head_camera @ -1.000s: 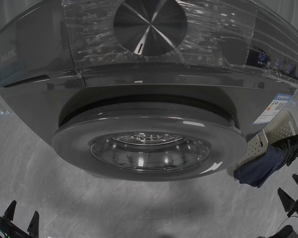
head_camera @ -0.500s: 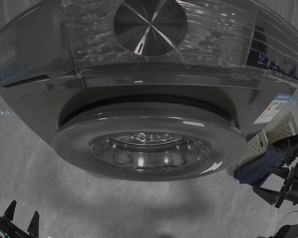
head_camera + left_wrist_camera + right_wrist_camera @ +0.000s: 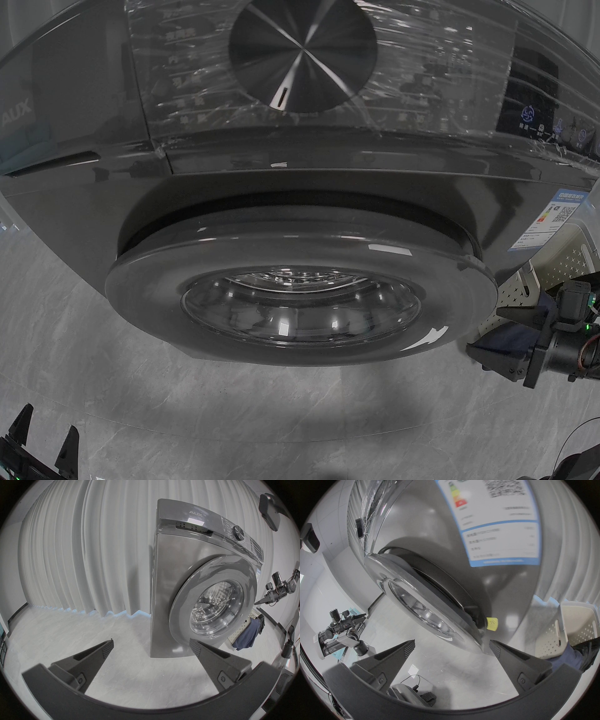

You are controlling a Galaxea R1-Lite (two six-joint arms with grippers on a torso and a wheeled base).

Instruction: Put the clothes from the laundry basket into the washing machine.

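Observation:
The grey washing machine (image 3: pixel 300 156) faces me with its round glass door (image 3: pixel 300 306) shut. At its right stands the white perforated laundry basket (image 3: pixel 522 289), with a navy garment (image 3: pixel 500 342) hanging over its near rim. My right gripper (image 3: pixel 505 340) is open right in front of that garment, beside the door's right rim, with nothing between its fingers. In the right wrist view the door's edge (image 3: pixel 431 611) is close, and the basket (image 3: pixel 576 625) holds the navy garment (image 3: pixel 565 661) and a black one (image 3: pixel 590 651). My left gripper (image 3: pixel 47 430) is open, low at the near left.
Grey tiled floor (image 3: pixel 250 400) lies free in front of the machine. A yellow tag (image 3: pixel 492 624) sits on the machine beside the door rim. White curtains (image 3: pixel 78 548) hang behind the machine's left side.
My right gripper has come in from the lower right edge and moved left, up to the navy garment beside the door. The left gripper has not moved.

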